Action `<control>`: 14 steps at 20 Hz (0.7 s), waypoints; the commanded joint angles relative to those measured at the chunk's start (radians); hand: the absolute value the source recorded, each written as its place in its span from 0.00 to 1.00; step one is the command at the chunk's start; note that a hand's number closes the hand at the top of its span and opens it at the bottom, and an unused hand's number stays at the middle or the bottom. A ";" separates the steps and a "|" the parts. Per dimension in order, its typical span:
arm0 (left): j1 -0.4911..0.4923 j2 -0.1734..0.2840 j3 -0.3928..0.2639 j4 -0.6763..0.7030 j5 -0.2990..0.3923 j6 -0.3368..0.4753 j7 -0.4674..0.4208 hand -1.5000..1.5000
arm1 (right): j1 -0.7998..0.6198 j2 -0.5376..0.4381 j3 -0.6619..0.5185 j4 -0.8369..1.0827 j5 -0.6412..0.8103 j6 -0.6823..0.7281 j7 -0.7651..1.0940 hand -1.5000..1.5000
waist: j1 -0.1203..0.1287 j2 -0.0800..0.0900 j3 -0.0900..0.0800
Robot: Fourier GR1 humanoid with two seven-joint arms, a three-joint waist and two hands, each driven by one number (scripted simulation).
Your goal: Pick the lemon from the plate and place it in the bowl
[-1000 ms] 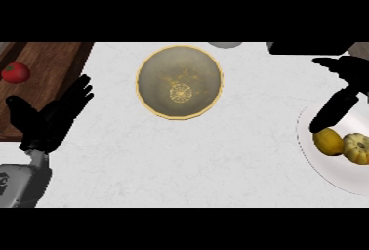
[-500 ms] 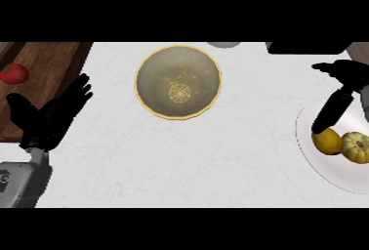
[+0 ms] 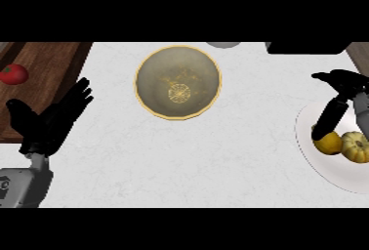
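At three o'clock in the head view, on the white round plate (image 3: 317, 161) cut by the view's right edge: one yellow oval lemon (image 3: 328, 143), touching a ribbed pale-orange squash (image 3: 355, 146) that lies just beside it toward three o'clock.

Black right hand (image 3: 344, 90): at about two o'clock, above the plate's upper rim. The lemon lies from it toward six o'clock, close. One straight finger runs down to the lemon's upper left side and appears to touch it; the others spread apart above, curled round nothing. The lemon is not yet enclosed.

Long axis of the lemon: hard to tell, the finger covers part of it.

Black left hand (image 3: 51, 122): at nine o'clock, fingers straight and fanned upward, resting, well apart from plate and lemon. The right hand is by far the nearer.

Gold-rimmed olive ceramic bowl (image 3: 178, 80): at twelve o'clock on the white marbled surface (image 3: 202, 161). From the lemon it lies toward ten o'clock, well apart.

Judgement: the coming move turns on the fingers closing round the lemon from above, clear of the squash.

Also present: small red tomato (image 3: 12, 74) on a brown wooden board (image 3: 51, 58), ten o'clock.
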 commanded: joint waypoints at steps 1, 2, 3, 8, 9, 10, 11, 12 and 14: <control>0.027 0.032 0.035 -0.052 0.014 -0.040 0.017 0.50 | -0.007 0.015 -0.022 0.009 0.028 0.053 0.095 0.00 | 0.002 -0.001 0.000; -0.050 -0.017 0.019 0.024 -0.014 -0.003 0.021 0.50 | -0.019 0.060 -0.013 0.085 0.077 0.017 0.033 0.00 | 0.001 0.002 0.000; 0.041 -0.023 0.009 -0.020 -0.019 -0.018 -0.016 0.50 | 0.003 0.007 -0.045 0.079 0.063 0.058 0.004 0.00 | 0.002 0.001 0.000; 0.006 -0.023 0.035 -0.012 -0.020 -0.038 -0.003 0.50 | -0.027 0.085 -0.059 0.160 0.107 0.054 0.016 0.00 | 0.005 0.002 0.000; 0.001 -0.037 0.012 -0.050 -0.035 -0.013 0.054 0.50 | 0.072 0.075 -0.046 0.053 0.115 0.039 0.021 0.00 | -0.004 -0.001 0.000; 0.003 -0.028 0.041 -0.041 -0.027 -0.023 0.025 0.50 | -0.004 0.112 -0.051 0.150 0.133 0.051 0.019 0.00 | 0.004 0.001 0.000; -0.038 -0.023 0.063 -0.002 -0.020 -0.033 0.045 0.50 | 0.014 0.109 -0.063 0.159 0.170 0.032 -0.039 0.00 | 0.001 0.002 0.000; -0.034 -0.022 0.056 -0.025 -0.028 -0.028 0.076 0.50 | 0.064 0.102 -0.077 0.087 0.150 0.048 0.003 0.00 | -0.004 0.000 0.000; 0.011 -0.034 0.056 0.012 -0.053 -0.050 -0.007 0.50 | 0.014 0.136 -0.086 0.187 0.183 0.049 -0.031 0.00 | 0.002 0.002 0.000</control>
